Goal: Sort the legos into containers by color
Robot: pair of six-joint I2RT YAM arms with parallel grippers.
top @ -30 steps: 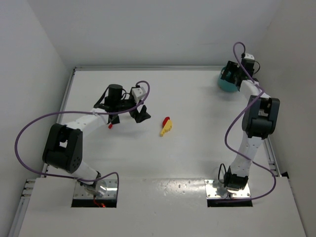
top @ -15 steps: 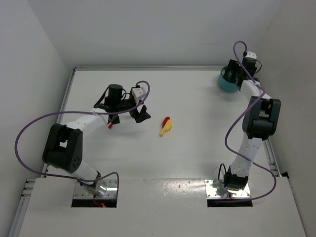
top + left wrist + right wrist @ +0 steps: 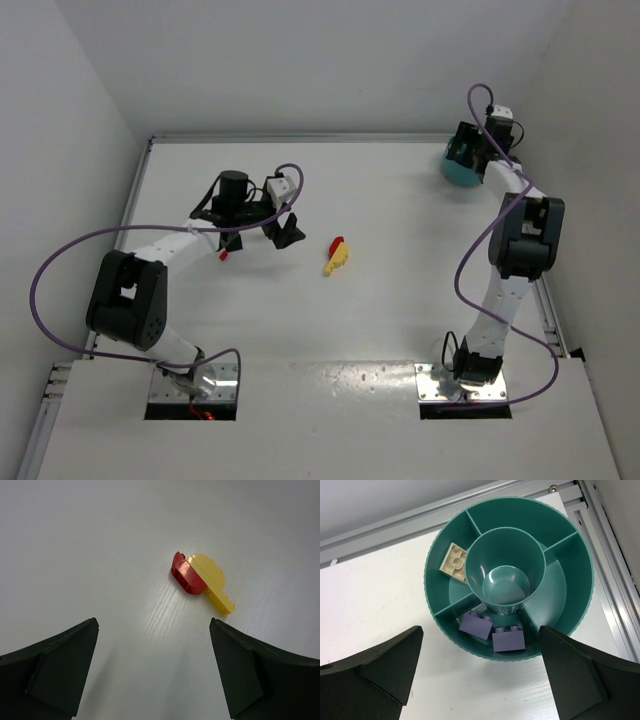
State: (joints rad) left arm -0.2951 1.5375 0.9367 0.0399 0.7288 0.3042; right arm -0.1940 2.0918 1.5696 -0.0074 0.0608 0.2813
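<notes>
so the left gripper (image 3: pixel 153 622) hangs wide open over the touching red brick (image 3: pixel 186 574) and yellow brick (image 3: pixel 214 581), while the right gripper (image 3: pixel 481 630) is spread empty above the teal bowl (image 3: pixel 559 587) with two purple bricks (image 3: pixel 508 641) in one compartment

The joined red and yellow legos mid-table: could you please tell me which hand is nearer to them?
Left. The open left hand hovers just to the left of the red and yellow legos; the right hand is away at the far right corner, above the teal bowl.
</notes>
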